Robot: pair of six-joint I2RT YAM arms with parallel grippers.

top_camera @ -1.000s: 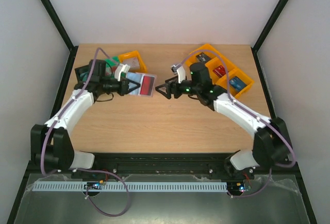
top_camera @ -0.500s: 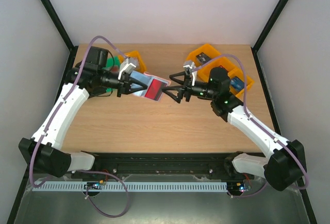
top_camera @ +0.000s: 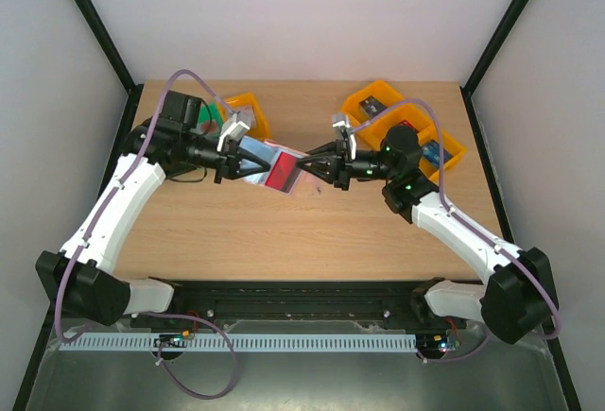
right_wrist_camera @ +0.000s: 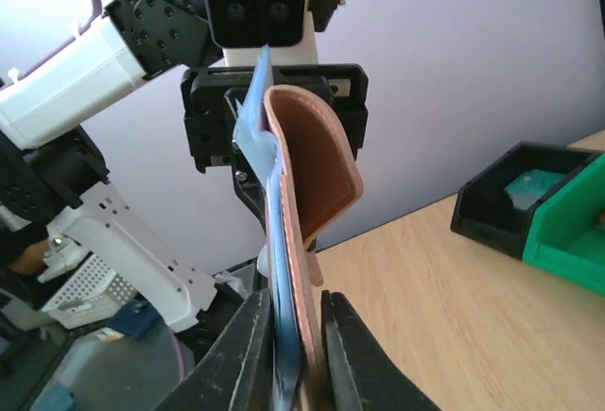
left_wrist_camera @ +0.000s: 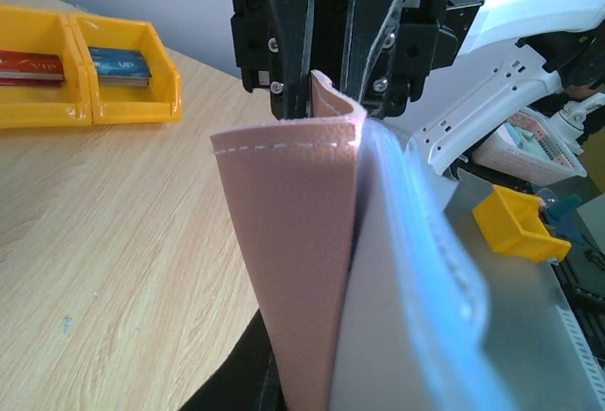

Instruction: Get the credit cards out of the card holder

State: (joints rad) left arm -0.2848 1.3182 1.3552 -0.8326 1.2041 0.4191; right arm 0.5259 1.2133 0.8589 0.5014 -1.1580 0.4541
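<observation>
Card holder point(top_camera: 280, 171) is held above the counter point(top_camera: 284, 231), left claw point(top_camera: 253, 162) clamping one end and right claw point(top_camera: 305, 162) pinching the other, apparently to pass it from left to right.

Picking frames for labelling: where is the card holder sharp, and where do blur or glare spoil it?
Top external view: evenly lit, sharp, card holder small. Left wrist view: holder's near blue panel blurred and washed out, tan edge at the right end effector sharp. Right wrist view: mid holder crisp, bottom soft, backdrop bright.
</observation>
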